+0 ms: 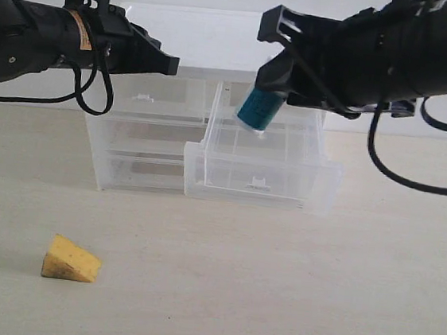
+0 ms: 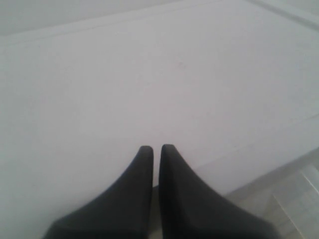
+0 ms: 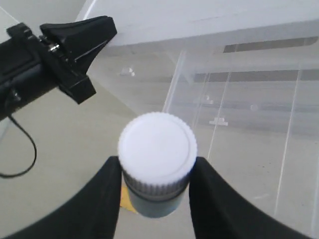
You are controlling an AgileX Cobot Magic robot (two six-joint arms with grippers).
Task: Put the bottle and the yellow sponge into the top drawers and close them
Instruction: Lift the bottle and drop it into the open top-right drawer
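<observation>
My right gripper [image 1: 273, 86] is shut on the teal bottle [image 1: 256, 110], which hangs tilted, white cap up, over the pulled-out right top drawer [image 1: 262, 180]. In the right wrist view the bottle's white cap [image 3: 157, 145] sits between the fingers [image 3: 107, 194] of the right gripper [image 3: 156, 163]. The left top drawer [image 1: 147, 99] is shut in the cabinet. Alone on the table at the front left lies the yellow sponge [image 1: 71, 260], with a sliver of the sponge [image 3: 125, 197] showing behind the bottle. My left gripper [image 1: 170, 64] hovers shut and empty over the cabinet's white top [image 2: 149, 74]; its tips [image 2: 153, 148] nearly touch.
Two full-width clear drawers [image 1: 138, 139] sit below the top ones in the cabinet, which stands against the back wall. The left arm's black gripper [image 3: 75, 45] shows in the right wrist view beside the cabinet's top edge. Cables hang from both arms.
</observation>
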